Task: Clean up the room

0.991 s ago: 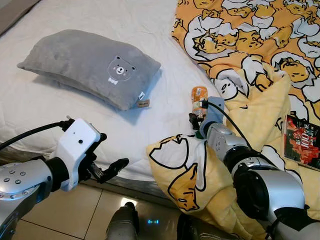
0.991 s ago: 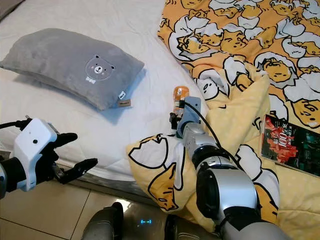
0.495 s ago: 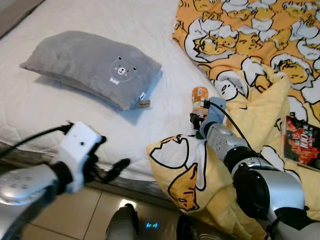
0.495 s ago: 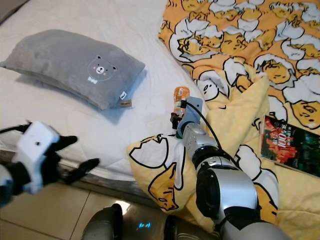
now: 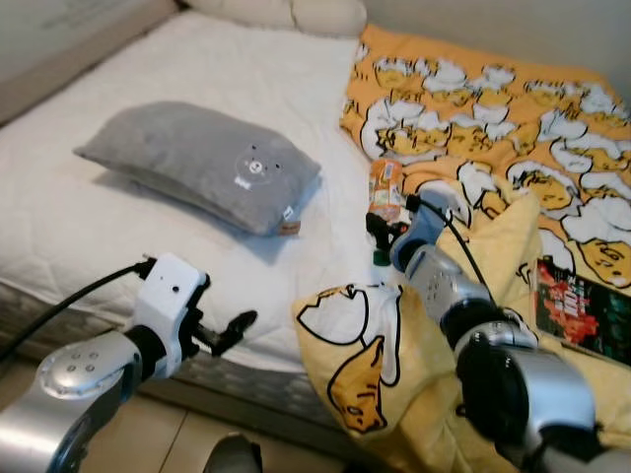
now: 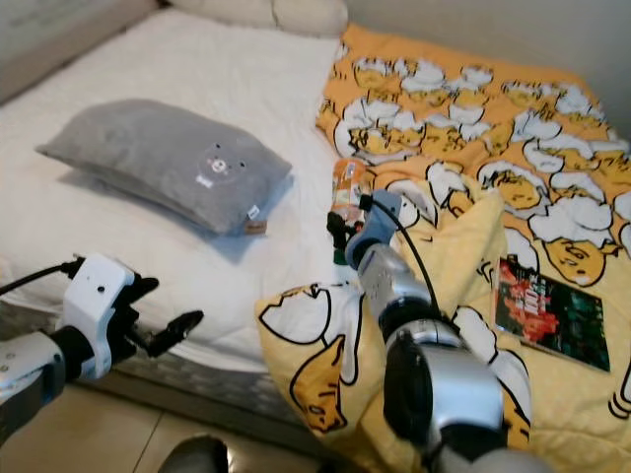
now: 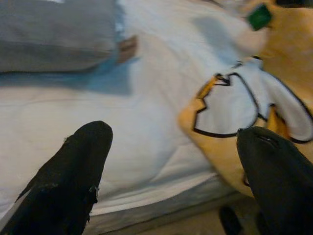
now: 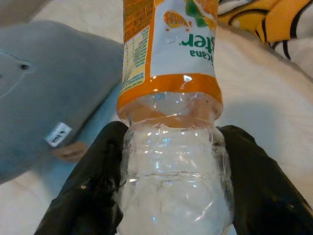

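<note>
While the head camera is tilting up since a moment ago, the right gripper (image 8: 171, 196) is clamping the plastic bottle (image 8: 168, 73) beside the grey pillow (image 5: 202, 163), and the left gripper (image 7: 171, 166) is hanging apart.

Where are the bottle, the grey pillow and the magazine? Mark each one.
bottle (image 8: 168, 63): right wrist view, on its orange label.
grey pillow (image 5: 197, 163): left eye view, middle of its top face.
magazine (image 6: 548, 313): right eye view, centre of its cover.

Pillow (image 5: 202, 166) on mattress (image 5: 79, 232), left of bottle (image 5: 385, 187); blanket (image 5: 493, 128) right; book (image 5: 580, 313) on blanket.
</note>
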